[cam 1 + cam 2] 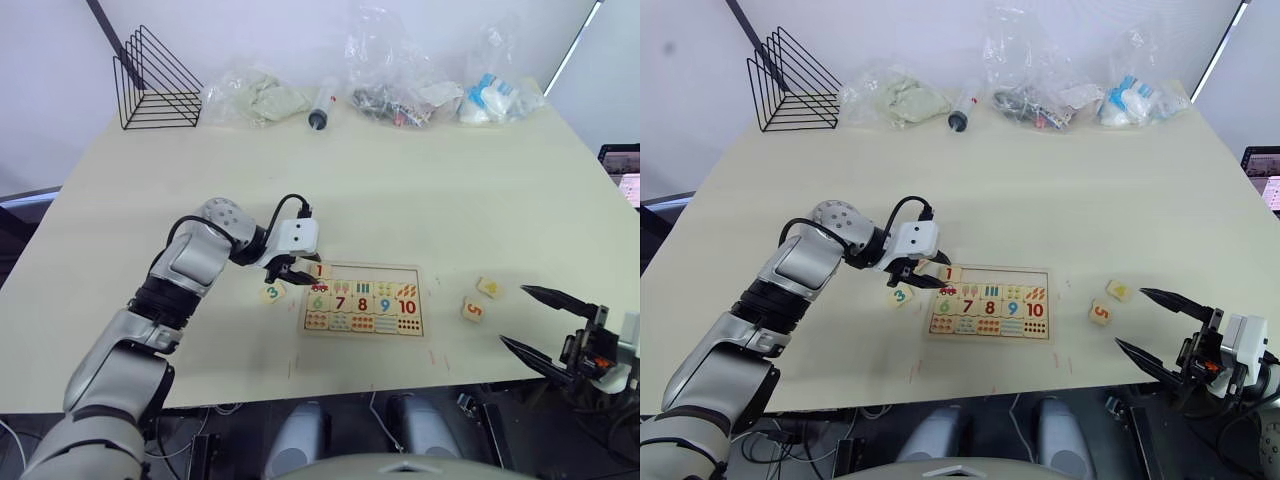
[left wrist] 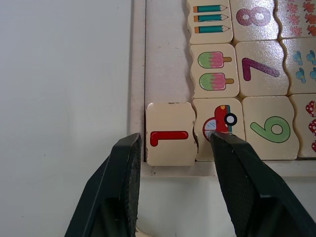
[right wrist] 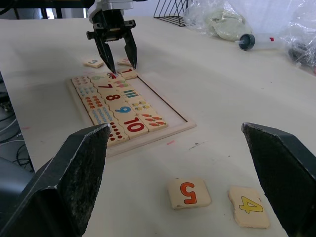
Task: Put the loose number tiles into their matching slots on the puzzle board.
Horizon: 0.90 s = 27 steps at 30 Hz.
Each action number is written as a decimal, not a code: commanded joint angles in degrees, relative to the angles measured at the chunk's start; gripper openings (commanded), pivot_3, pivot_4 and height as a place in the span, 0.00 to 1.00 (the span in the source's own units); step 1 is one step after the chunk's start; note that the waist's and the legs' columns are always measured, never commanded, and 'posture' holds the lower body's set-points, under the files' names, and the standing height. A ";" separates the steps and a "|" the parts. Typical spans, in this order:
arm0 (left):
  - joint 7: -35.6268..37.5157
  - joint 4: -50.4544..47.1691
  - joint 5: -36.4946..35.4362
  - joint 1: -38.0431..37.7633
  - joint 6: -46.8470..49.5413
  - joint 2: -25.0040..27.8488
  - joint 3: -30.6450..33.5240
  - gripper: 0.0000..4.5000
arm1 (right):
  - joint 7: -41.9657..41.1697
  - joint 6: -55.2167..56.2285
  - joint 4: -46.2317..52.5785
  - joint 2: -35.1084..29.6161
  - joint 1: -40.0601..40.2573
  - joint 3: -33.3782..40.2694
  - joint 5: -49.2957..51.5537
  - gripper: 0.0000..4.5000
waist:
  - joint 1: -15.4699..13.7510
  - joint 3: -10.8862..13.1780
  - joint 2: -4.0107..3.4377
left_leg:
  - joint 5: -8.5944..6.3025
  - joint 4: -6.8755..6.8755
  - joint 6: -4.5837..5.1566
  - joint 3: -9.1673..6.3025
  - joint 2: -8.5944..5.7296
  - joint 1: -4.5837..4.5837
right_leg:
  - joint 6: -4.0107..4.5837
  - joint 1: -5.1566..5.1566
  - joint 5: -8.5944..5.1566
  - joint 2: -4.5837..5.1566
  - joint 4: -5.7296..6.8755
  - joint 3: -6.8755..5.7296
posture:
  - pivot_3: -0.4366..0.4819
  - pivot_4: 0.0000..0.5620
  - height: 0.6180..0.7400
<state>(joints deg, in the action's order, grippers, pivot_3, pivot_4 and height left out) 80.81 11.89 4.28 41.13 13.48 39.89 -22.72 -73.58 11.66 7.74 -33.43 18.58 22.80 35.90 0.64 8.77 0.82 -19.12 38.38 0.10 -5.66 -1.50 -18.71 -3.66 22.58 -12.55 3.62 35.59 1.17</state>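
Observation:
The puzzle board (image 2: 138, 59) lies near the table's front, with tiles 6 to 10 and picture tiles in it. Its top row of slots (image 2: 165, 49) is bare except at the left corner, where tile 1 (image 2: 170, 140) lies beside the car picture. My left gripper (image 2: 173, 139) hangs open over that tile, one finger on each side. Tile 3 (image 1: 272, 292) lies on the table just left of the board. Another tile (image 3: 124, 61) sits behind the gripper, its digit hidden. Tiles 5 (image 1: 473, 309) and 4 (image 1: 490, 288) lie right of the board. Near them my right gripper (image 1: 512, 315) is open and holds nothing.
A black wire rack (image 1: 155, 85) stands at the far left corner. Clear plastic bags (image 1: 400, 95) and a syringe (image 1: 322, 105) line the far edge. The table's front edge runs just below the board.

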 commanded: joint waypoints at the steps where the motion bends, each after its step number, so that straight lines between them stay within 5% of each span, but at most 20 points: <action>1: 1.04 -1.38 -0.87 0.39 0.21 0.84 0.74 0.51 | -0.16 0.97 0.45 -0.23 -0.16 0.56 0.46 1.00 | 0.02 0.00 0.00 | 0.00 0.00 0.00 0.00 0.00 0.00 | 0.00 0.00 0.00 0.00 0.00 0.00 | 0.48 0.27 1.00; 22: -0.20 5.82 -9.56 2.69 1.57 0.48 9.13 0.51 | 0.31 0.59 0.89 -0.17 -0.32 0.36 0.48 1.00 | 0.03 0.00 0.01 | 0.00 0.02 0.00 -0.02 0.00 -0.01 | 0.00 0.00 0.00 0.00 0.00 -0.01 | 0.48 0.27 1.00; 27: 0.82 7.77 -10.84 1.04 -1.83 0.94 10.40 0.21 | 0.04 0.65 0.74 -0.31 -0.16 0.60 0.63 1.00 | 0.04 0.00 0.01 | 0.01 0.02 -0.01 -0.01 -0.01 0.00 | 0.00 0.01 0.00 0.00 0.01 -0.01 | 0.48 0.27 1.00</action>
<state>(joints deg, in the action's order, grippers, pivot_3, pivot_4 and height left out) 80.78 19.67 -5.38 42.49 13.62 39.96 -13.83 -73.36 11.69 7.68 -33.43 18.33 22.80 35.89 0.68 8.77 0.82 -19.11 38.40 0.09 -5.68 -1.50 -18.71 -3.65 22.59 -12.55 3.62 35.59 1.16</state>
